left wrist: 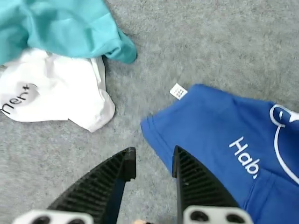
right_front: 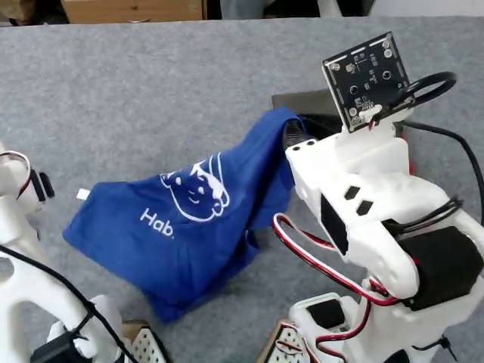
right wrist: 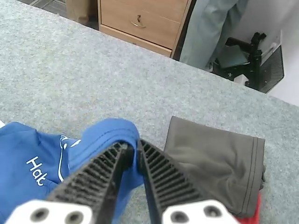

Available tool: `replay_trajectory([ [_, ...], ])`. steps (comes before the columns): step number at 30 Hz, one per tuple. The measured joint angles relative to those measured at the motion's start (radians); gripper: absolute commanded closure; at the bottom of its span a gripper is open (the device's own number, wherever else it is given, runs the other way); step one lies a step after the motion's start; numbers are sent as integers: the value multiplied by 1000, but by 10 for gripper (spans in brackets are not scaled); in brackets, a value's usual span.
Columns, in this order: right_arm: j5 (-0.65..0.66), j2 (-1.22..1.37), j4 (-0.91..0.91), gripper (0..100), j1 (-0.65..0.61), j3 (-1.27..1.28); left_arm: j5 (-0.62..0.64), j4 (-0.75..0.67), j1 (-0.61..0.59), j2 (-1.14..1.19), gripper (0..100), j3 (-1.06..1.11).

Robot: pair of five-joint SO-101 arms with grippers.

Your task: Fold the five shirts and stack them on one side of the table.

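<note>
Blue shirt (right_front: 128,227) runs lengthwise from the right gripper (right wrist: 134,147), clamped on its raised fold, toward the left gripper (left wrist: 154,156); that one hangs part-open, empty, just beside its corner.

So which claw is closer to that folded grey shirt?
Right. The right claw pinches the blue shirt just beside the grey shirt; the left claw hovers at the blue shirt's opposite end.

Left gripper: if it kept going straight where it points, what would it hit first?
Probably the corner of the blue shirt, lying just ahead of the left gripper. Depth is unclear, so it could land on the gray table beside that corner instead.
</note>
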Motion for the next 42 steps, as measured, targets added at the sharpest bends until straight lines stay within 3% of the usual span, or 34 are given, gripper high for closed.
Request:
replay_trajectory([
  [5,29,-2,0,986,3,18,-6,-5,69,0,848,175],
  [11,78,-2,3,986,9,258,-172,-94,324,0,848,408],
  [17,137,0,-49,986,15,511,-382,-316,591,0,847,603],
  [24,141,0,-68,986,15,580,-436,-443,804,0,812,646],
  [35,141,0,-112,986,84,580,-425,-617,842,161,812,654],
  [42,141,0,-114,986,87,580,-425,-637,842,344,812,571],
])
